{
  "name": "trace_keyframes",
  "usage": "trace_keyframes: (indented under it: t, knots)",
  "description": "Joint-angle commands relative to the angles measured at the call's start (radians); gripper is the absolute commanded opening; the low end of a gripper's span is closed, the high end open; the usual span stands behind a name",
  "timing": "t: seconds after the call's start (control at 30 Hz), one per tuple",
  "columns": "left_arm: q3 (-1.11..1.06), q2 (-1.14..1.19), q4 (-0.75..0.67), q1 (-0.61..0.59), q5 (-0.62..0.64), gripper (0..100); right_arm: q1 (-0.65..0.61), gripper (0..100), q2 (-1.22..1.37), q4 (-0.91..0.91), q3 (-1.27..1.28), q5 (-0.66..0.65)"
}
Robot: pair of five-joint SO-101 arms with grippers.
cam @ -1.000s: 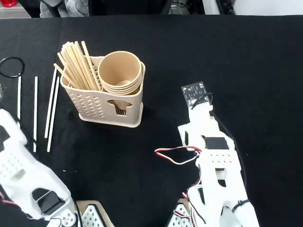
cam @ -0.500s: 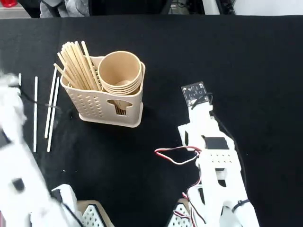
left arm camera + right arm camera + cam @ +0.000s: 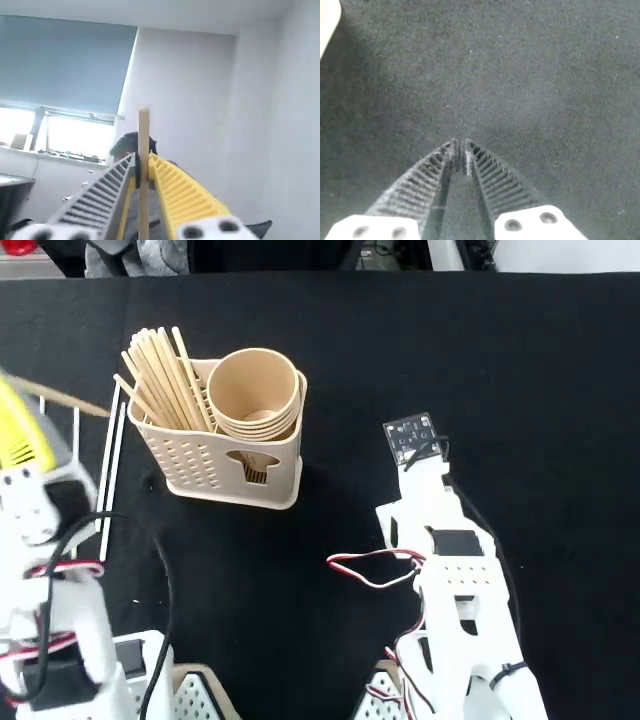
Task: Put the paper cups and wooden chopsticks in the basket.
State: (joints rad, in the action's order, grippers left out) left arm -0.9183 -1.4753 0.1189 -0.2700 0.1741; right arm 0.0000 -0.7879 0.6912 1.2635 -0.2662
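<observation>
A perforated beige basket [image 3: 222, 462] stands left of centre in the high view. Inside it are a bundle of wooden chopsticks [image 3: 163, 375] and a stack of paper cups [image 3: 254, 390]. At the table's left edge my left gripper [image 3: 22, 435] is raised, with its yellow finger on top. It is shut on one wooden chopstick [image 3: 72, 400] that pokes out toward the basket. The left wrist view has that chopstick [image 3: 144, 131] clamped in the gripper [image 3: 142, 167], pointing up into the room. My right gripper [image 3: 460, 151] is shut and empty over the black cloth.
Loose chopsticks [image 3: 110, 468] lie on the black cloth between the left arm and the basket. The right arm [image 3: 445, 560] lies along the table, right of the basket, with a red and white cable [image 3: 365, 565] looping beside it.
The left arm has risen from the lower left corner and swung up by the loose sticks, and now holds one chopstick off the table. The right arm has not moved.
</observation>
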Motion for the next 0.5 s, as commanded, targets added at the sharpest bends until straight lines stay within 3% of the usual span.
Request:
trace_keyframes:
  t: [0.0, 0.23, 0.47]
  knots:
    - [0.002, -0.003, -0.025, 0.061, 0.015, 3, 0.018, 2.8, -0.005, -0.009, -0.012, -0.008]
    - [0.007, 0.049, 0.015, 0.064, 0.028, 3, 0.018, 2.8, -0.005, -0.009, -0.012, -0.008]
    - [0.010, 0.186, 0.006, 0.064, 0.150, 3, 0.020, 2.8, -0.005, -0.009, -0.012, -0.008]
